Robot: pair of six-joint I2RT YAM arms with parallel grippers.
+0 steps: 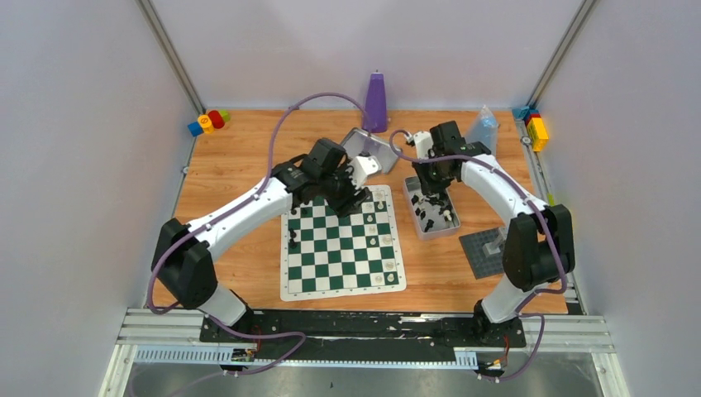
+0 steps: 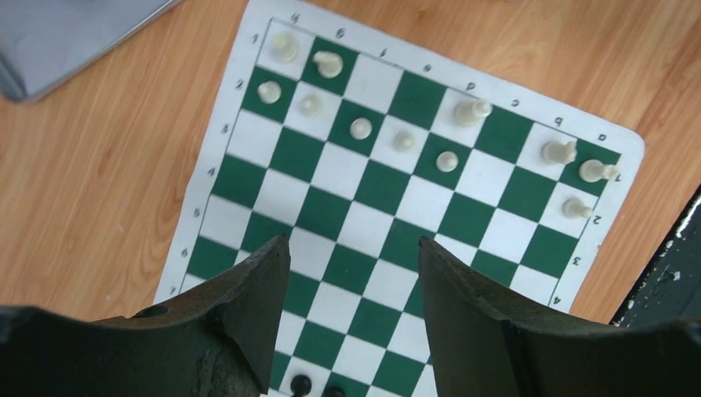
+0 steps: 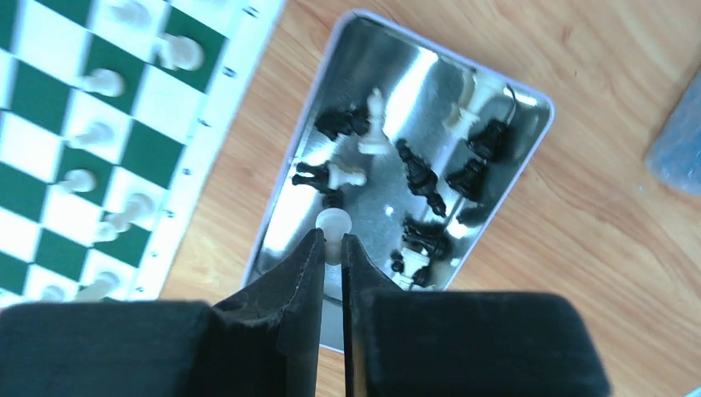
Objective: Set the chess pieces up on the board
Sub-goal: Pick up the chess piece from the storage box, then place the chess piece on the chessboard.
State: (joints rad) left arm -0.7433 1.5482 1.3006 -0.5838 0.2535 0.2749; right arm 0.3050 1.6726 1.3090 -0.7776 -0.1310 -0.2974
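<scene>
Right jaws: the right gripper (image 3: 332, 241) is pressing its fingers almost together on a cream pawn (image 3: 334, 222), whose round head is poking out just past the fingertips.
Why that grip: the pinch is sitting high on the pawn's slim body, likely so the piece is hanging upright and can go base first onto a square.
Pawn's place: it is held at the near end of the metal tray (image 3: 529, 116) as the right wrist view shows it. I cannot tell whether its base is clear of the tray floor.
Tray stock: loose pieces (image 3: 420, 175), mostly black with a few cream, are lying toppled across the tray. It is resting on the table (image 1: 240, 165) just beside the board's edge, probably to keep the reach short.
Left jaws: the left gripper (image 2: 354, 248) is hanging with its fingers wide apart over the board (image 2: 382, 187), gripping nothing and touching nothing.
Why there: it is moving above the board's back edge, probably out of the right arm's path.
Board: cream pieces (image 2: 360, 128) are standing along two rows at one end, with gaps in both. Black pieces (image 2: 301, 385) are showing at the opposite end, only two of them in the left wrist view.
Step in hand: judging by the grip, the right arm is picking a cream pawn from the tray, and much of the set is lying unplaced there.
</scene>
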